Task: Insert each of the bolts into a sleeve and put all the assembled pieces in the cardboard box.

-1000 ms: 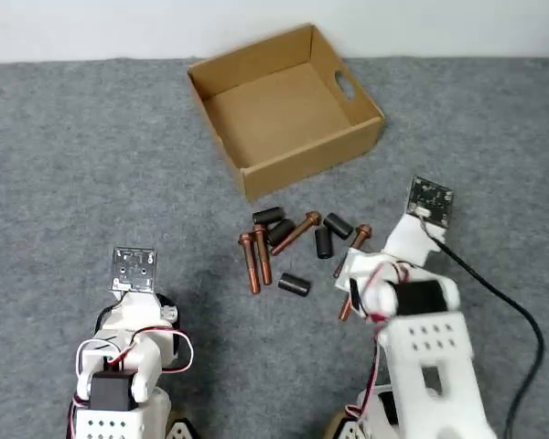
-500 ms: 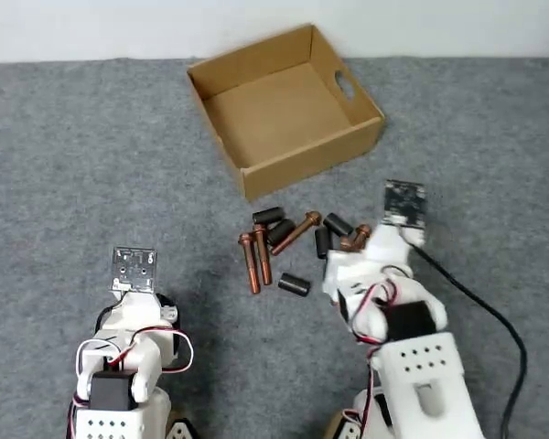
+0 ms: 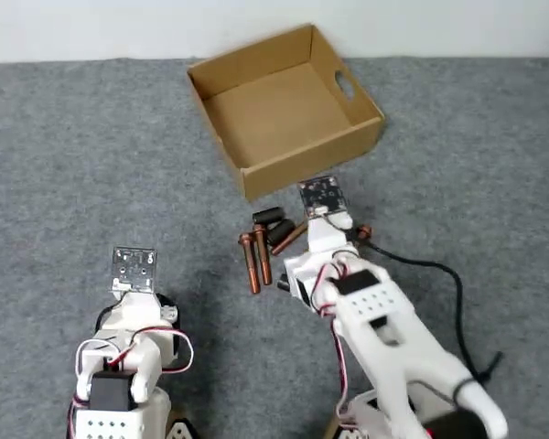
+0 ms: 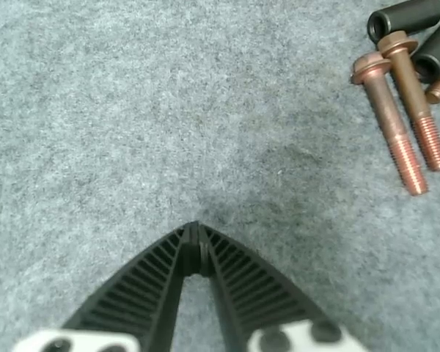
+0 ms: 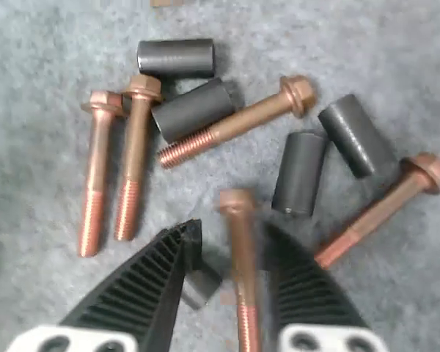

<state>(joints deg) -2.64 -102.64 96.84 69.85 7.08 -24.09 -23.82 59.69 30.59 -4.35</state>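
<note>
Loose copper bolts and black sleeves lie on the grey carpet in front of the cardboard box point(image 3: 284, 110). Two bolts point(image 5: 110, 176) lie side by side, a third bolt point(image 5: 235, 125) lies slanted against a sleeve point(image 5: 194, 110), and another bolt point(image 5: 378, 209) lies off to the side. My right gripper point(image 5: 231, 246) hovers over this pile with a bolt point(image 5: 240, 271) lengthwise between its opening fingers. One sleeve point(image 5: 198, 284) lies just under one finger. My left gripper point(image 4: 198, 238) is shut on nothing above bare carpet, a little way from the two parallel bolts point(image 4: 400, 110).
The box stands open at the back of the table, its near wall point(image 3: 302, 165) close behind the pile. A black cable point(image 3: 439, 274) trails from the right arm. Further sleeves point(image 5: 301, 172) lie among the bolts. Bare carpet lies on the left side.
The right arm has swung left from the pile's right edge to over its middle, bringing a bolt with it. The left arm has stayed still.
</note>
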